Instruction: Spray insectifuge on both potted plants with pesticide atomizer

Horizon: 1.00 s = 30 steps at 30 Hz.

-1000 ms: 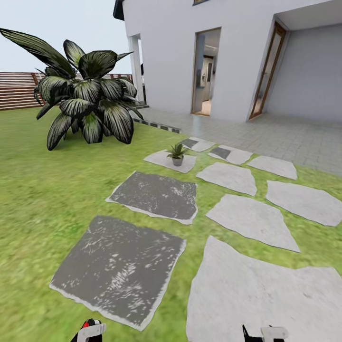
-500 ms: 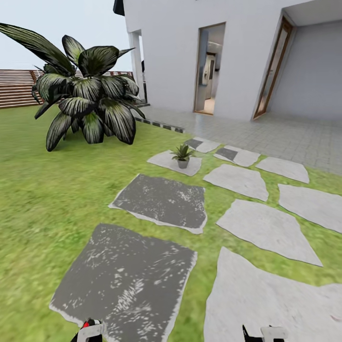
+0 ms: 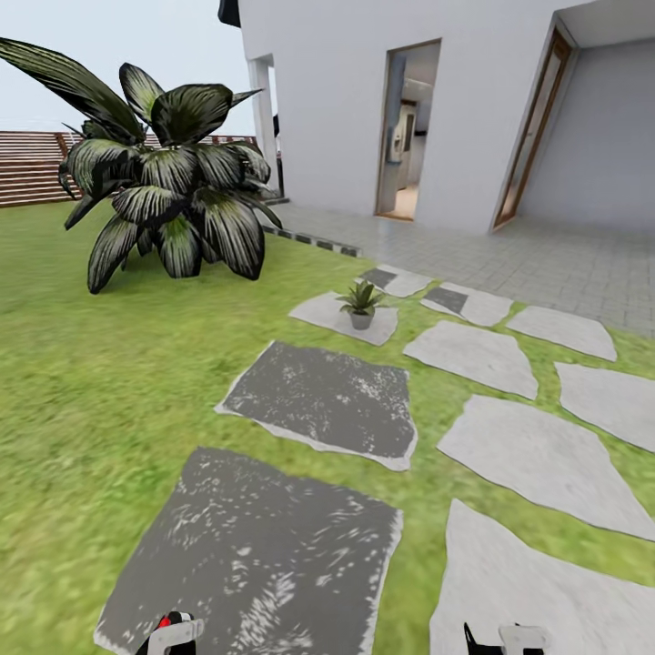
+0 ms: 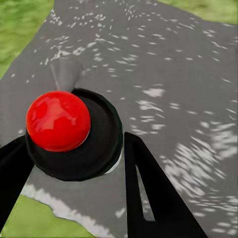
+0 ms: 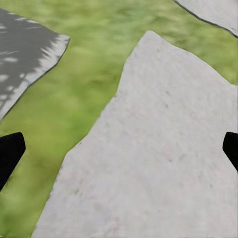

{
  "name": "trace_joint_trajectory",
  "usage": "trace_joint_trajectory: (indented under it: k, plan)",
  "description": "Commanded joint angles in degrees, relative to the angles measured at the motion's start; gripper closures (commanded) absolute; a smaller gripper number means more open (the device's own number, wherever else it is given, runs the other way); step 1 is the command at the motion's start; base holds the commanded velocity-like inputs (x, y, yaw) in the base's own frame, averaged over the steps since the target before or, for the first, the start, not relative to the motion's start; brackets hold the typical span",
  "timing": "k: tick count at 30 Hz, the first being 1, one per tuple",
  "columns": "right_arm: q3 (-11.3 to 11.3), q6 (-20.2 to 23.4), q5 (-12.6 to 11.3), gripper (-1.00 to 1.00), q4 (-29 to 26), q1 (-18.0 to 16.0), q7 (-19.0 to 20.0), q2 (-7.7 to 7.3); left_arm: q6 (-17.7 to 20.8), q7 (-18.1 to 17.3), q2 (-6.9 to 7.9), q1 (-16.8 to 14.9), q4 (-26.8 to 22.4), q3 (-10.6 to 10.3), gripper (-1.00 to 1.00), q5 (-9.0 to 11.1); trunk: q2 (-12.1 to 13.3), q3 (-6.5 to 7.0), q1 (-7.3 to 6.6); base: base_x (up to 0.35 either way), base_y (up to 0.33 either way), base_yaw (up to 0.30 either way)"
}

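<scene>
Ahead on the stepping stones [image 3: 346,318] sits one potted plant [image 3: 361,303], sliding rightward in view as the camera swings (the plant itself isn't moving). Left end effector [image 4: 74,148] clamps a red-capped black object; right end effector [image 5: 119,148] hangs spread wide, empty. Robot's closing in, spraying not yet begun.

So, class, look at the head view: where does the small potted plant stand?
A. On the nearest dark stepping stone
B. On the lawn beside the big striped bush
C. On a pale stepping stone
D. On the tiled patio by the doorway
C: the small potted plant sits on a pale stepping stone, beyond the two dark slabs and short of the patio.
</scene>
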Motion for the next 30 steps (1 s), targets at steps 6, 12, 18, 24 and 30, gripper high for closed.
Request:
trace_joint_trajectory:
  k: [6,12,18,24,30]
  plan:
    - [0.0,-0.2,0.2,-1.0,0.0,0.0,-0.2,0.08,-0.2,0.0,0.01,0.0,0.1,0.0,1.0,0.1,0.0,-0.05,0.02,0.288,0.207,0.0]
    - [0.0,-0.2,0.1,-1.0,0.0,0.0,-0.2,0.09,-0.1,0.1,0.01,0.0,0.1,0.0,1.0,0.1,0.0,-0.05,0.02,0.288,0.207,0.0]
    - [0.0,-0.2,0.1,-1.0,0.0,0.0,-0.3,0.17,-0.1,0.1,0.01,0.0,0.1,0.0,1.0,0.1,0.0,-0.05,0.02,0.288,0.207,0.0]
    - [0.0,-0.2,0.1,-1.0,0.0,0.0,-0.4,0.3,-0.1,0.1,-0.02,0.0,0.1,0.0,1.0,0.1,0.0,-0.05,0.02,0.288,0.205,0.0]
    - [0.0,-0.2,0.0,-1.0,0.0,0.0,-0.4,0.43,-0.1,0.1,-0.07,0.0,0.1,0.0,1.0,0.1,0.0,-0.05,0.02,0.29,0.202,0.0]
